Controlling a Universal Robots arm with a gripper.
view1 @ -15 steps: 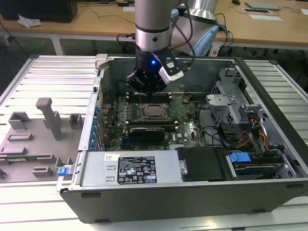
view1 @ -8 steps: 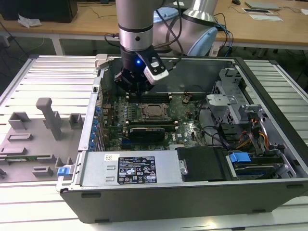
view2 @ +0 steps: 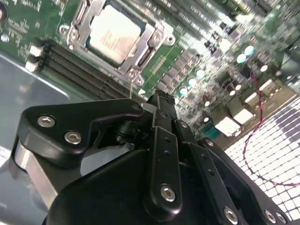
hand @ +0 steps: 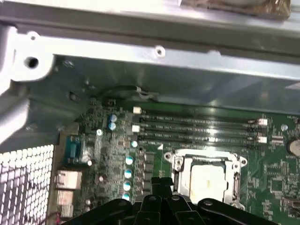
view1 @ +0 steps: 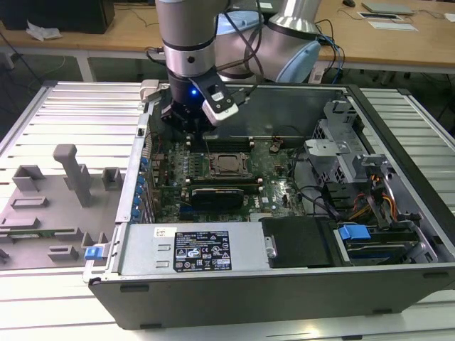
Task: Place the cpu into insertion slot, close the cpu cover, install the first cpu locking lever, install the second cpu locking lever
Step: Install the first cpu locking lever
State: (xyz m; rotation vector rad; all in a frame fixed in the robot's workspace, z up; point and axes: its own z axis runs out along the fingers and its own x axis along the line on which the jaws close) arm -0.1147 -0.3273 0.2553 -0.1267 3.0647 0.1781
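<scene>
The cpu (view1: 229, 165) (view2: 115, 35) (hand: 206, 180), a square chip with a dull silver top, lies flat in the insertion slot (view1: 229, 175) in the middle of the green board. The cpu cover (view2: 151, 44) (hand: 234, 183), a silver frame, lies down around the chip. My gripper (view1: 188, 126) hangs over the board to the exterior view's left of the slot and slightly farther back. Its black fingers (view2: 159, 105) (hand: 161, 183) meet at the tips with nothing between them. They touch neither the chip nor the cover.
Long black memory slots (hand: 197, 126) run beside the socket toward the case wall. A long black card (view1: 217, 193) lies in front of the socket. The power supply (view1: 202, 249) and drive cage (view1: 348, 153) stand around the board. A grey fixture tray (view1: 50, 206) sits outside the case.
</scene>
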